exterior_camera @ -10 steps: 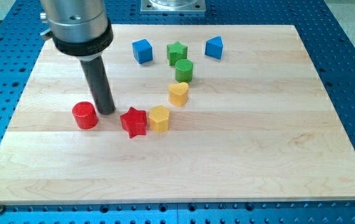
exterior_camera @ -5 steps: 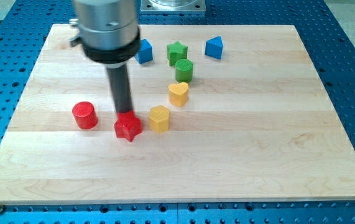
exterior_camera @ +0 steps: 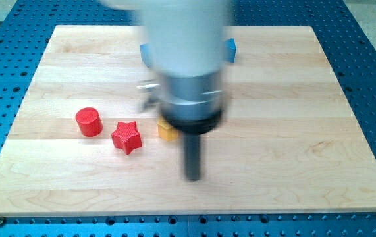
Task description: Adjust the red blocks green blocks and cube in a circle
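A red cylinder (exterior_camera: 89, 122) and a red star (exterior_camera: 126, 137) sit at the view's left of the wooden board (exterior_camera: 293, 131). My tip (exterior_camera: 193, 177) is blurred by motion, below and to the right of the red star, apart from it. The arm body hides both green blocks and the yellow heart. Most of a yellow block (exterior_camera: 166, 131) shows beside the rod. The edge of a blue cube (exterior_camera: 144, 51) and part of another blue block (exterior_camera: 230, 49) peek out near the view's top.
Blue perforated table (exterior_camera: 372, 99) surrounds the board on all sides. A metal base plate sits beyond the board's top edge.
The arm swept from the left, by the red cylinder, to the lower middle. The red star slid down and left. The arm now covers the green blocks and yellow heart.
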Controlling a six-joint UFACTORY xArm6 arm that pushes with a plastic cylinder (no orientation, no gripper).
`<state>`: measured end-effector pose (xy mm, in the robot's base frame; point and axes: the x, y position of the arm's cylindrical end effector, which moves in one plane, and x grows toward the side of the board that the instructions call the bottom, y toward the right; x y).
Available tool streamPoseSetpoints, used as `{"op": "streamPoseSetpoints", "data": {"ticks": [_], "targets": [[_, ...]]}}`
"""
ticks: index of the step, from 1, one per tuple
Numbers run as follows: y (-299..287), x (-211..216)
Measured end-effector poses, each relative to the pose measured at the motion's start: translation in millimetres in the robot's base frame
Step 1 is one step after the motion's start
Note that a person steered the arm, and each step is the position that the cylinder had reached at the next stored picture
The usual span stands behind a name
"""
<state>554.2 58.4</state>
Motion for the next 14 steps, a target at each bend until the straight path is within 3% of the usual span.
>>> {"op": "streamPoseSetpoints", "data": {"ticks": [1, 3, 5, 10, 11, 12, 14], "targets": [[72.0, -81.2], [78.7, -213.3], [56.5, -258.5], [-123.5, -265.5], [-71.6, -277.9], [-61.1, -273.2], [-148.9, -253.3]]}}
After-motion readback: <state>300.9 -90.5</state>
